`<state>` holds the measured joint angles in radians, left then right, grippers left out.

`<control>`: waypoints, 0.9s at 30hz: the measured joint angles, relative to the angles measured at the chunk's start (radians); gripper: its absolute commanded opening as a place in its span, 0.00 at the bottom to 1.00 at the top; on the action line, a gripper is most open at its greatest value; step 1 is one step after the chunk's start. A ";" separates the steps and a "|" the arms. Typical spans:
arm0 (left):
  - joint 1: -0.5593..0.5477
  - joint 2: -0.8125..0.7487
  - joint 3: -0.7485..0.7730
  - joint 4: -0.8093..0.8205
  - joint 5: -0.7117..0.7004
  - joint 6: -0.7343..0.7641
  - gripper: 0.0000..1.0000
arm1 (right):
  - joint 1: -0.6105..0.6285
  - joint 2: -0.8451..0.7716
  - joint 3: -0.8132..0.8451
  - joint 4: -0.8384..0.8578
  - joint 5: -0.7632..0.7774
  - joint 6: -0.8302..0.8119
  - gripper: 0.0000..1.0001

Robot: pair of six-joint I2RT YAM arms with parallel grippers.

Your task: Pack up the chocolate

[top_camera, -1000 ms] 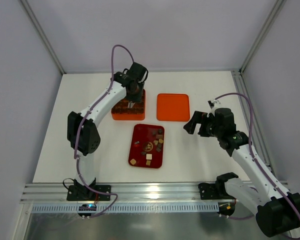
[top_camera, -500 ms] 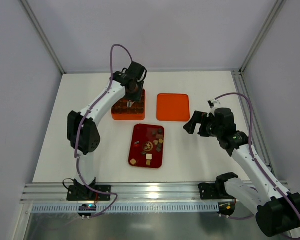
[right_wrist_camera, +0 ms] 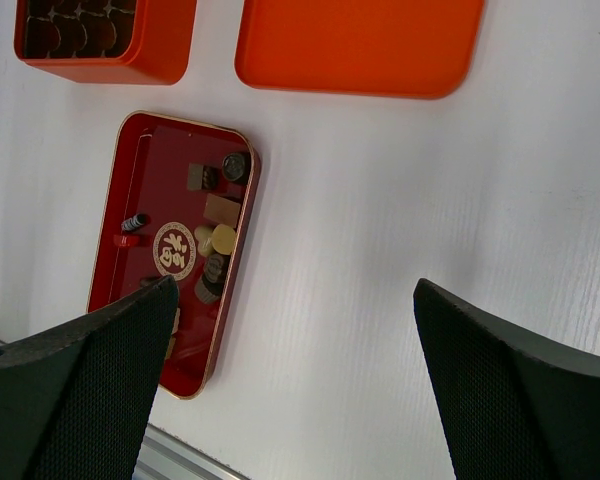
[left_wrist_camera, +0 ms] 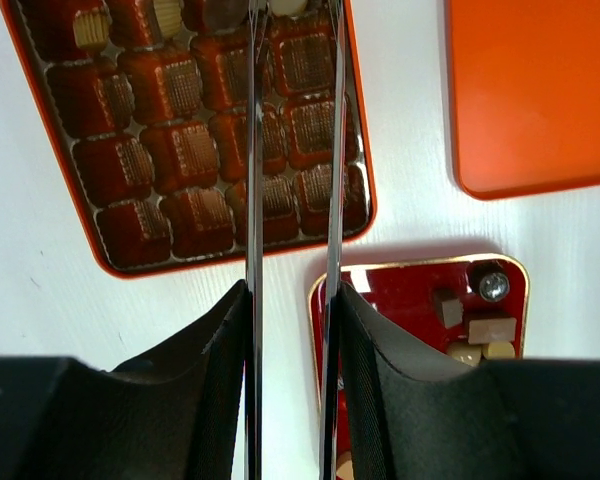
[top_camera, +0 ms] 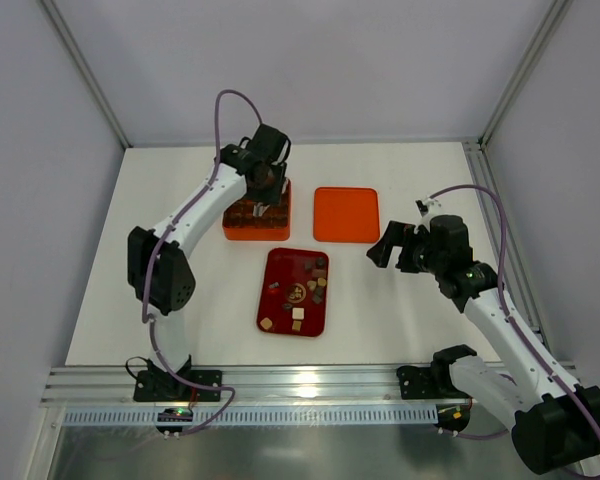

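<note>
Small chocolate pieces (top_camera: pixel 316 276), dark, tan and cream, lie loose in the dark red tray (top_camera: pixel 278 272), which also shows in the right wrist view (right_wrist_camera: pixel 140 180) with its pieces (right_wrist_camera: pixel 220 212). The orange grid box (top_camera: pixel 230 232) holds a few pieces in its far row (left_wrist_camera: pixel 90 30). My left gripper (top_camera: pixel 263 207) hangs over that box. Its thin metal blades stand a narrow gap apart with a cream piece (left_wrist_camera: pixel 287 6) between their tips (left_wrist_camera: pixel 290 10) at the frame's top edge. My right gripper (top_camera: pixel 388 246) is open and empty (right_wrist_camera: pixel 295 288) over bare table right of the tray.
The flat orange lid (top_camera: pixel 345 214) lies right of the box and behind the tray, and shows in the left wrist view (left_wrist_camera: pixel 540 90) and the right wrist view (right_wrist_camera: pixel 360 40). An aluminium rail (top_camera: pixel 300 382) runs along the near table edge. White walls enclose the table.
My left gripper has shifted slightly to the far left over the orange box. The right arm has not moved.
</note>
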<state>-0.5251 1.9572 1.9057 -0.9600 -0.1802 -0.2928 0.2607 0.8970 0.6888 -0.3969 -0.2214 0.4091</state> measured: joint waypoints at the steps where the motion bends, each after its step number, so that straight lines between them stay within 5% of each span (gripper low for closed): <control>1: -0.003 -0.024 -0.023 -0.001 0.006 -0.007 0.38 | 0.000 0.000 0.000 0.000 0.000 0.000 1.00; 14: -0.171 -0.462 -0.394 -0.003 0.020 -0.079 0.39 | 0.000 -0.003 -0.001 0.000 -0.003 0.000 1.00; 27: -0.383 -0.705 -0.652 -0.150 -0.045 -0.137 0.39 | 0.008 -0.053 -0.020 0.000 -0.006 0.011 1.00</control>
<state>-0.9085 1.2526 1.2537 -1.1095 -0.2253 -0.4297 0.2691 0.8436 0.6689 -0.3965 -0.2272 0.4202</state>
